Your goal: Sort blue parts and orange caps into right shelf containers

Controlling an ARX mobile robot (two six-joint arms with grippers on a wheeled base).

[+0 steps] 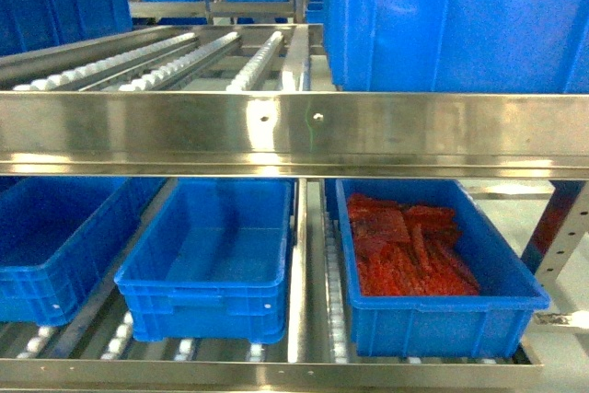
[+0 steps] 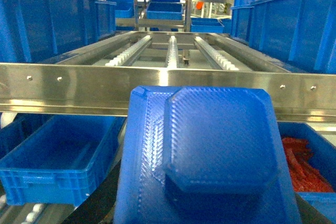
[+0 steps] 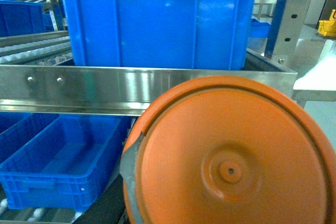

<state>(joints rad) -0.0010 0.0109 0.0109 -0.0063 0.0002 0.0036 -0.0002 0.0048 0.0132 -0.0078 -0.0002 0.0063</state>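
blue part (image 2: 210, 156) filling left wrist view, orange cap (image 3: 231, 156) filling right wrist view, both before steel shelf (image 1: 294, 131), grippers hidden, grip unclear, blue bins (image 1: 207, 264) below, right bin (image 1: 442, 319) holding red pieces (image 1: 409, 246)

The head camera faces the shelf (image 1: 294, 131) squarely, slanting down past its steel front rail into the lower bins. Each wrist camera looks level at that same rail from close by, its lower frame filled by a blue part (image 2: 210, 161) on the left, an orange cap (image 3: 231, 156) on the right.
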